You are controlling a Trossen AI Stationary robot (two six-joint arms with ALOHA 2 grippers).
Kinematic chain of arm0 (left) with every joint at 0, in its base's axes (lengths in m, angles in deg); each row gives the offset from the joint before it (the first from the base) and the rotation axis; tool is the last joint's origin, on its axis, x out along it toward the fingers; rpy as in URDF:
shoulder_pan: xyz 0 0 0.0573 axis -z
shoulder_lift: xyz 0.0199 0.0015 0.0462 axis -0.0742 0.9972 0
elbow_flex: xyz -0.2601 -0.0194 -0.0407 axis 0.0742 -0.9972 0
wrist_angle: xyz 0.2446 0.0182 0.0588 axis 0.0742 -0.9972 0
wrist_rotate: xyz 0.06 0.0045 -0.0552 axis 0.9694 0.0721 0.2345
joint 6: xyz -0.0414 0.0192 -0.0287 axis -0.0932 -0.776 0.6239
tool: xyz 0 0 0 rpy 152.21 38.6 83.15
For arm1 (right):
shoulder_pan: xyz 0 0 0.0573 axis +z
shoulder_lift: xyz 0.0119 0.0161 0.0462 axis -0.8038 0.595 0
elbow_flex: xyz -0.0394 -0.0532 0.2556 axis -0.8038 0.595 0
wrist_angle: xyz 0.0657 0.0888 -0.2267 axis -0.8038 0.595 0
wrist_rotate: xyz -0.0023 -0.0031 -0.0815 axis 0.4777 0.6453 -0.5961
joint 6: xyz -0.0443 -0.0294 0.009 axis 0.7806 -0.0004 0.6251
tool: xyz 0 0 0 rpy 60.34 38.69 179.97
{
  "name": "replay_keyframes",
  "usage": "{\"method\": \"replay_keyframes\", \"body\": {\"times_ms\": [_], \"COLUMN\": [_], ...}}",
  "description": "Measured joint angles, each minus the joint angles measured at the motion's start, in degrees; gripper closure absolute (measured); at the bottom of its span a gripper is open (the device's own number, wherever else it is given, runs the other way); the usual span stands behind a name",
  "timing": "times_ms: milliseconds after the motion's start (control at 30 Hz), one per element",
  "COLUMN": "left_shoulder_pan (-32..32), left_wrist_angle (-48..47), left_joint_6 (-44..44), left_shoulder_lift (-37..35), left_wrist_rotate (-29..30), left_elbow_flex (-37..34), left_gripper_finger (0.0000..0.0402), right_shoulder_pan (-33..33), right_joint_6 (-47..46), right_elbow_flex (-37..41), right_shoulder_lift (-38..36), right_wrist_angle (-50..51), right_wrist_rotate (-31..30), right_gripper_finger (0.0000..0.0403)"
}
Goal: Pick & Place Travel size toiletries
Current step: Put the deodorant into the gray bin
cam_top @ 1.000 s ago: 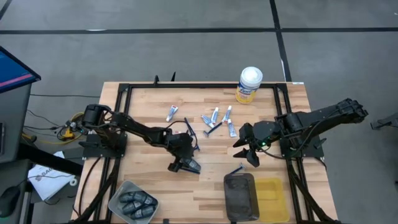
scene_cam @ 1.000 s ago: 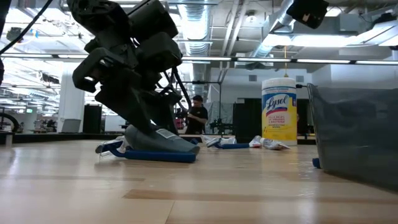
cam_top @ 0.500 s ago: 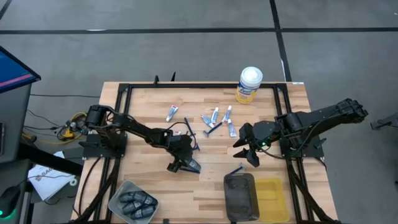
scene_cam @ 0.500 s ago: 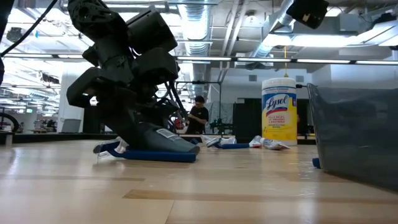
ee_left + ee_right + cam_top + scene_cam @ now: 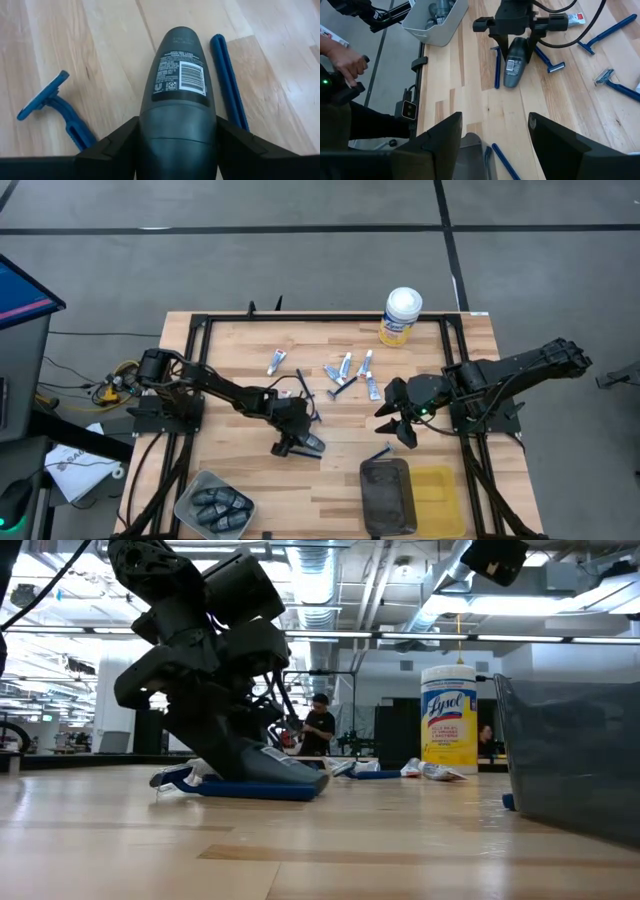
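Observation:
My left gripper (image 5: 297, 442) is low at the table's middle, shut on a dark grey oblong piece (image 5: 177, 75) with a barcode label. That piece lies flat on the wood between two dark blue razors (image 5: 227, 80) (image 5: 55, 107). White tubes (image 5: 345, 365) and more razors (image 5: 338, 388) lie farther back. My right gripper (image 5: 400, 420) hangs open over the table's right half, touching nothing, and sees the grey piece (image 5: 514, 62) from afar. One razor (image 5: 378, 452) lies below the right gripper. My left gripper pinches the dark grey piece at its broad end (image 5: 177, 145), one finger (image 5: 115, 145) on each flank. The fingers slant down from the table's left and point along the piece. In the low view the piece (image 5: 270, 765) lies on the table beside a razor.
A grey bin (image 5: 213, 502) holding dark grey pieces sits at the near left edge. A dark tray (image 5: 387, 495) and a yellow tray (image 5: 440, 500) sit near right. The yellow canister (image 5: 401, 317) stands at the far edge. A person's hand (image 5: 342, 60) shows beyond the table.
My left gripper has tipped and shifted slightly over the dark grey piece, which stays lying on the table. The right arm has kept still.

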State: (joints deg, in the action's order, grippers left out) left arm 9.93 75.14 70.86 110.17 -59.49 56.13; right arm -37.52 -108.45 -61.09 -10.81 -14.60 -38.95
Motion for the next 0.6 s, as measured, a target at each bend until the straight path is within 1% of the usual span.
{"method": "replay_keyframes", "body": {"times_ms": [200, 333, 467, 567, 600], "left_shoulder_pan": [0.00, -0.02, -0.02, 0.11, 0.36], "left_wrist_angle": [-0.53, -1.01, -1.97, -4.95, -7.30], "left_joint_6": [2.79, 3.62, 6.53, 9.92, 11.29], "left_shoulder_lift": [-0.83, -3.16, -7.33, -12.82, -15.07], "left_wrist_rotate": [0.44, 1.20, 1.45, 1.39, 1.45], "left_elbow_flex": [0.00, 0.15, 0.15, 0.17, 0.22], "left_gripper_finger": [0.0201, 0.0201, 0.0201, 0.0201, 0.0201], "right_shoulder_pan": [0.04, 0.04, 0.04, 0.04, 0.04], "right_joint_6": [0.00, 0.00, 0.00, 0.00, 0.01], "right_elbow_flex": [0.00, 0.00, 0.00, 0.00, 0.00], "right_shoulder_lift": [0.00, 0.00, -0.02, -0.01, -0.02], "right_wrist_angle": [-0.04, -0.12, 0.01, -0.04, -0.07], "right_wrist_rotate": [0.00, 0.00, 0.00, 0.00, 0.00], "right_gripper_finger": [0.0182, 0.0182, 0.0182, 0.0182, 0.0182]}}
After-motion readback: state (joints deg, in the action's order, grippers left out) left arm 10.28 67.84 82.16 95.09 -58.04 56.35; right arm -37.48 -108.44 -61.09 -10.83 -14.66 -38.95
